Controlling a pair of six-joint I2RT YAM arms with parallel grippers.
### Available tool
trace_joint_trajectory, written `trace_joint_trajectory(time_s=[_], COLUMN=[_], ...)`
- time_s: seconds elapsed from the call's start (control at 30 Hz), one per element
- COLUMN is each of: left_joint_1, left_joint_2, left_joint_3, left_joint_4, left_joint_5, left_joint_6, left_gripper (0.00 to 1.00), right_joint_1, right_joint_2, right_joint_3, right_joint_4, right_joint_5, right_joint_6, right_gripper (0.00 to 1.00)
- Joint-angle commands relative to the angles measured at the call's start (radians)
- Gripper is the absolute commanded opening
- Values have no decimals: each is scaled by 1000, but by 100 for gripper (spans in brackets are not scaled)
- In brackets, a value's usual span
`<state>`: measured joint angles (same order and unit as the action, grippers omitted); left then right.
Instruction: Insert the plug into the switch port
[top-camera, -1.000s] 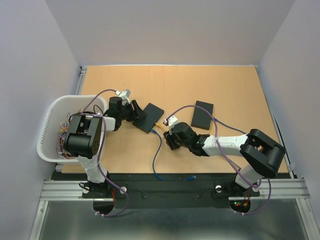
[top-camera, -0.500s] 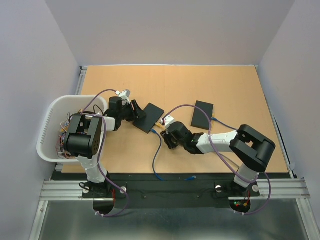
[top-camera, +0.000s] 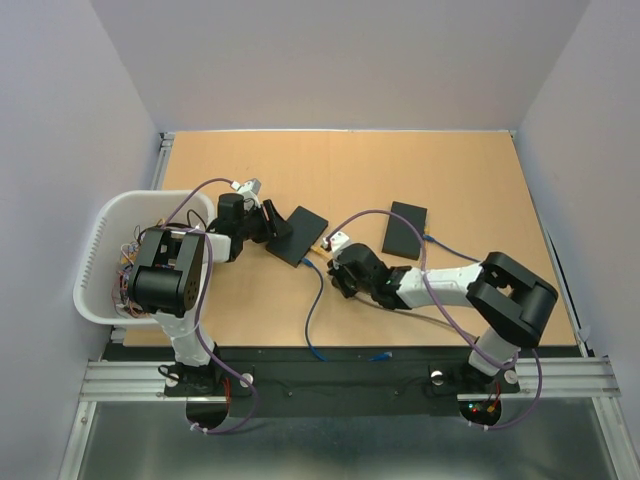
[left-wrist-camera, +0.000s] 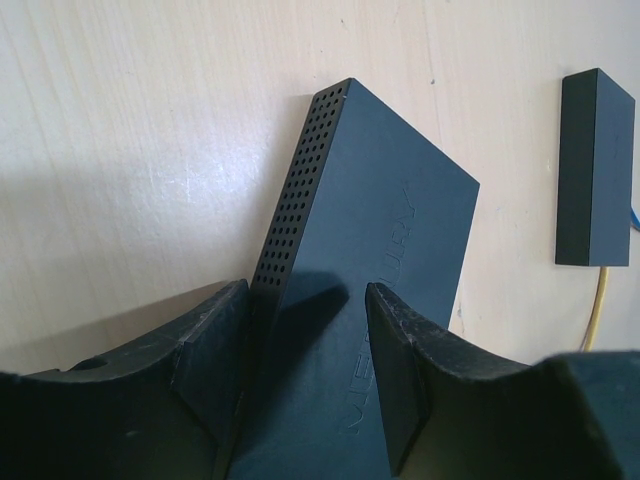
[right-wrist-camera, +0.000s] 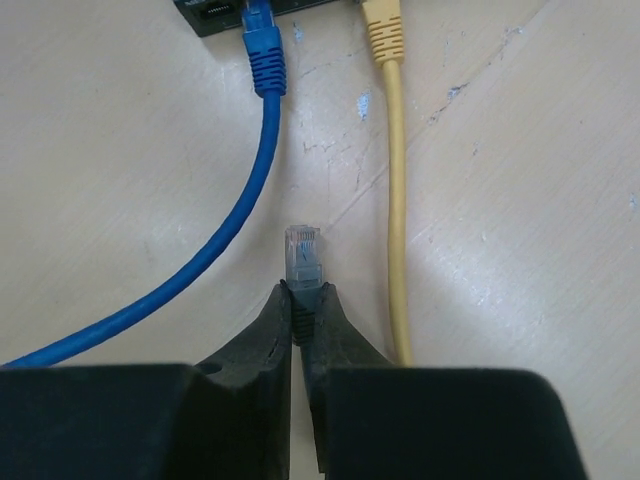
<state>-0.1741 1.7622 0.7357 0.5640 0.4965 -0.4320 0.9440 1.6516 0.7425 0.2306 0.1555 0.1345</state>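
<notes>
The switch is a flat black box; in the left wrist view its perforated side and lettered top run between my fingers. My left gripper is part open around its near end, at its left corner in the top view. My right gripper is shut on the grey boot of a clear-tipped plug, which points at the switch's port edge a short way ahead. From above, the right gripper sits just below and to the right of the switch.
A blue cable's plug and a yellow cable's plug sit in the switch's ports, either side of my plug's line. The blue cable trails toward the near edge. A second black box lies to the right. A white basket stands at the left.
My right gripper has closed on the plug. The right arm shifted slightly left toward the switch a second ago. The left arm and the switch have not moved.
</notes>
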Motion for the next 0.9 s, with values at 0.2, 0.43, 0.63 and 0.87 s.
trace_joint_trajectory(time_s=[0.2, 0.43, 0.63, 0.87], left_joint_1=[-1, -80, -281, -304], left_joint_2=[-194, -395, -553, -578], left_joint_3=[-60, -156, -206, -314], left_joint_4=[80, 295, 446, 838], left_joint_5=[7, 125, 149, 277], left_joint_6=[-36, -94, -91, -293], left_gripper=[61, 61, 61, 61], right_joint_1=[-46, -258, -332, -340], right_joint_2=[-288, -335, -285, -250], right_joint_3=[-91, -134, -88, -46], right_joint_4=[93, 274, 525, 748], right_joint_5=[-276, -824, -1126, -1268], right_joint_6=[43, 204, 414, 583], right_gripper=[0, 0, 0, 0])
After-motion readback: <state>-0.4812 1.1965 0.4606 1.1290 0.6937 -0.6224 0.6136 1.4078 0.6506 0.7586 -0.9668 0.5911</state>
